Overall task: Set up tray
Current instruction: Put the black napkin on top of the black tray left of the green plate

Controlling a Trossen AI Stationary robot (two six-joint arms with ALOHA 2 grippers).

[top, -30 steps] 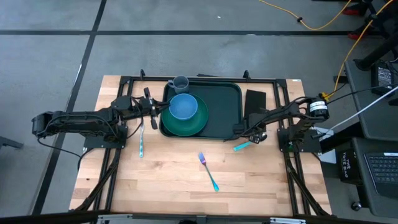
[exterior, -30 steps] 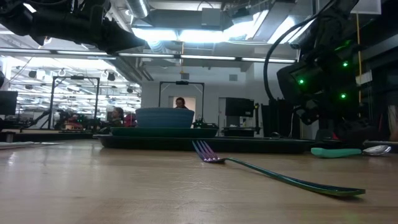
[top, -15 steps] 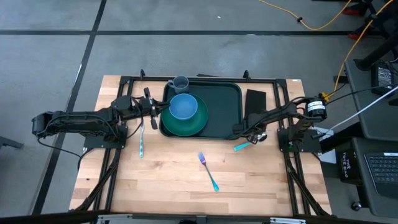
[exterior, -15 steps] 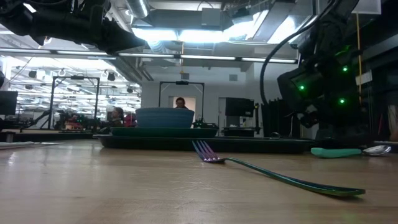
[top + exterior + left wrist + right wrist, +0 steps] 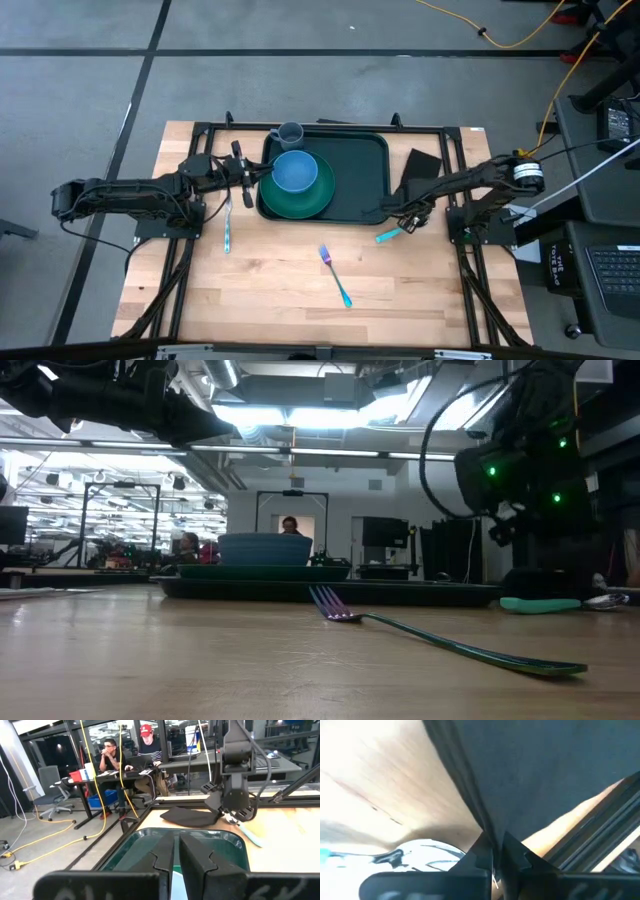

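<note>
At the bench's [image 5: 270,300] twelve o'clock edge sits the tray [image 5: 365,175], with the green plate [image 5: 300,200] and blue bowl [image 5: 295,171] on its nine o'clock half and the grey mug [image 5: 290,133] at its far corner; at the tray's three o'clock, the right claw [image 5: 402,206] is clenched on the black napkin [image 5: 415,170], lifting one edge; the left claw [image 5: 247,180], shut and empty, waits at the tray's nine o'clock rim. Judging by this, the napkin step is in hand; next it needs carrying onto the tray's bare half, while the spoon [image 5: 392,234], fork [image 5: 335,275] and the teal-handled utensil [image 5: 227,228] remain off it.
</note>
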